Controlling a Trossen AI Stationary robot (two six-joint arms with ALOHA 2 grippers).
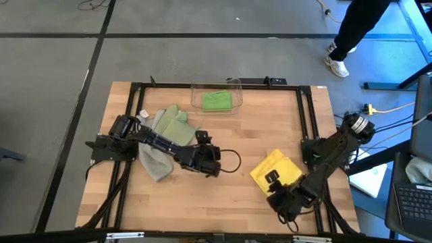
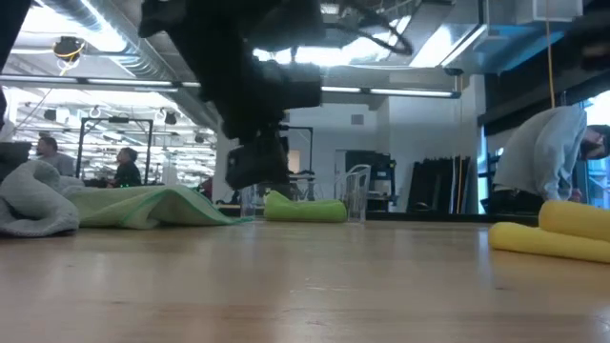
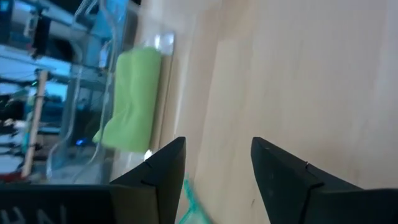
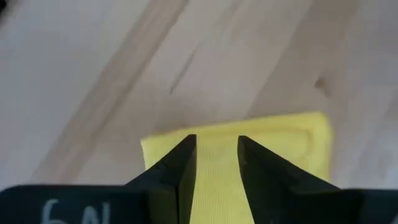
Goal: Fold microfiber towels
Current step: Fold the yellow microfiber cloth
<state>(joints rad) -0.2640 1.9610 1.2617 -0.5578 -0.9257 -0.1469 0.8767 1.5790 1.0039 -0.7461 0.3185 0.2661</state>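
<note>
Overhead, the wooden table (image 1: 223, 145) carries four cloths: a bright green towel (image 1: 217, 101) folded inside the clear bin (image 1: 234, 86) at 12 o'clock, a sage towel (image 1: 174, 121) and a grey towel (image 1: 155, 160) heaped together at 9 o'clock under the left arm, and a yellow towel (image 1: 275, 169) at 4 o'clock. The table-level camera shows the room: ceiling light strips, racks, and people (image 2: 558, 152) beyond the far edge; overhead, one person's legs and shoes (image 1: 337, 61) stand past the 1 o'clock corner. The left gripper (image 3: 217, 165) hangs above bare wood near table centre, its two fingers spread with nothing between them; its wrist camera looks toward the bin, where the green towel is a folded bundle with its long axis along the bin's front wall. The right gripper (image 4: 216, 158) sits over the yellow towel at 4 o'clock, fingers apart by a narrow gap with yellow cloth showing between them; whether they pinch the cloth cannot be told. The yellow towel is folded, its long axis running about 10 to 4 o'clock overhead; from table level it shows as a low stacked roll (image 2: 553, 233).
</note>
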